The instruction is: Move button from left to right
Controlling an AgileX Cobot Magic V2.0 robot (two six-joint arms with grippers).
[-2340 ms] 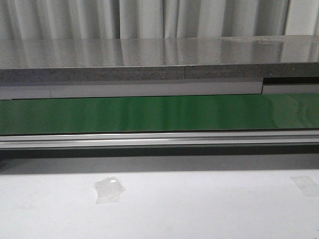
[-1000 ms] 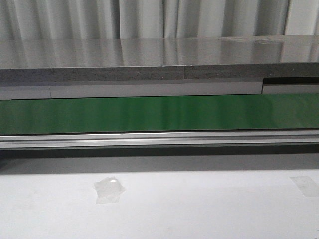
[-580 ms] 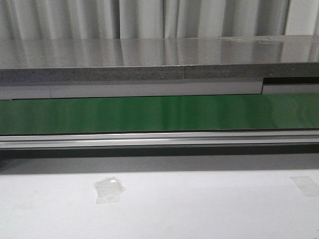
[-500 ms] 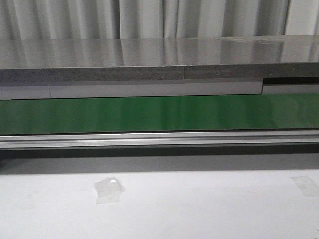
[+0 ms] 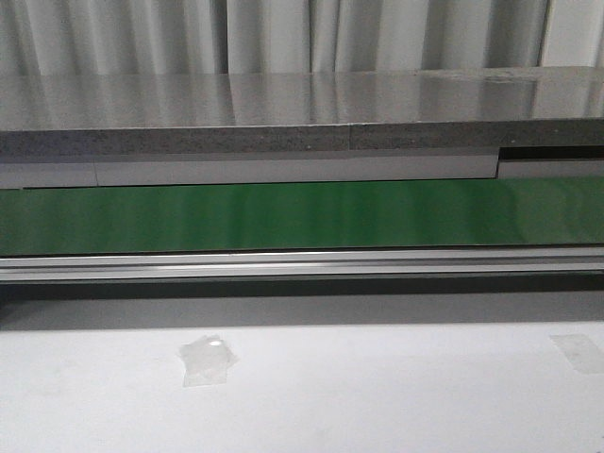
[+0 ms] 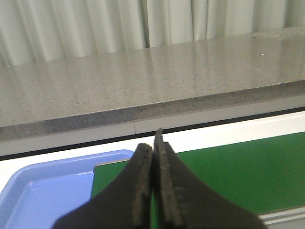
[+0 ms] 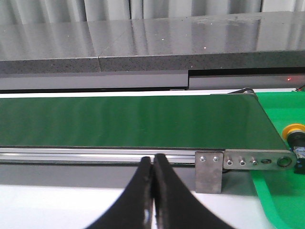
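The button (image 7: 296, 141), with its yellow-orange cap and black body, lies in a green tray (image 7: 279, 200) at the belt's right end, seen at the edge of the right wrist view. It does not show in the front view. My right gripper (image 7: 153, 160) is shut and empty, above the white table before the conveyor rail, well to the side of the button. My left gripper (image 6: 153, 149) is shut and empty, over the left end of the green belt (image 6: 228, 171), next to a blue tray (image 6: 43, 191). Neither gripper shows in the front view.
The green conveyor belt (image 5: 302, 215) runs across the front view behind an aluminium rail (image 5: 302, 264). A grey stone counter (image 5: 302, 113) stands behind it. Tape patches (image 5: 206, 359) lie on the white table (image 5: 377, 396). A metal bracket (image 7: 209, 171) marks the belt's right end.
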